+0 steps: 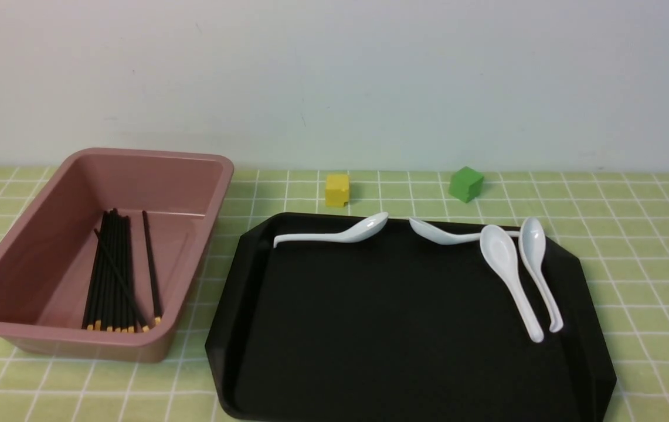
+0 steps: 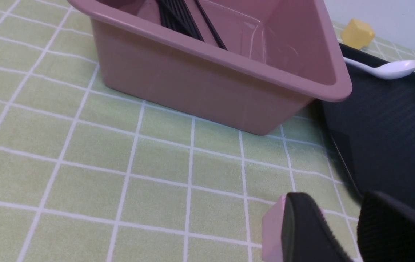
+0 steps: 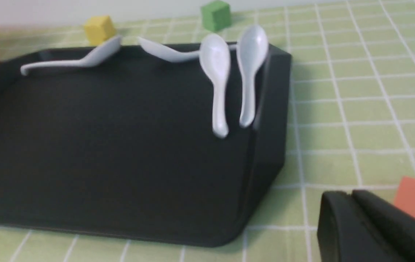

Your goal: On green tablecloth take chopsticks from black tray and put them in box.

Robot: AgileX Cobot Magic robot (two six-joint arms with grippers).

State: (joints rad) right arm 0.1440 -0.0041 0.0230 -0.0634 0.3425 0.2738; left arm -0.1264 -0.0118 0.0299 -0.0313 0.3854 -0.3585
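1. Front view: the chopsticks (image 1: 112,269) lie on the floor of the box (image 1: 217,176), around its middle.
2. Their long axis runs from 6 to 12 o'clock. The yellow-gold ends point to 6 o'clock, close to the near wall, and the black tips point to 12 o'clock.
3. Most lie side by side in a tight bundle. One stick crosses the bundle on a slant, from about 11 to 5 o'clock. Another lies just apart on the bundle's 3 o'clock side.
4. The box's four walls ring the sticks and its top is open.
5. The box stands on the green tablecloth (image 1: 633,234), at 9 o'clock of the black tray (image 1: 369,328) and just beside it. Whether the two touch cannot be told.
6. Four white spoons (image 1: 507,264) lie along the tray's rim from 11 to 2 o'clock. Two have handles running toward 5 o'clock.
7. A yellow block (image 1: 337,189) sits on the cloth at 11 o'clock of the tray and a green block (image 1: 465,183) at 1 o'clock, both apart from its rim.
8. Left wrist view: the left gripper (image 2: 338,205) has its jaws parted, with cloth showing between them and nothing held. It is near the box's outer wall.
9. Right wrist view: the right gripper (image 3: 352,198) is over the cloth beside the tray. Its pads lie close together with only a dark seam between them, and whether they meet cannot be told.
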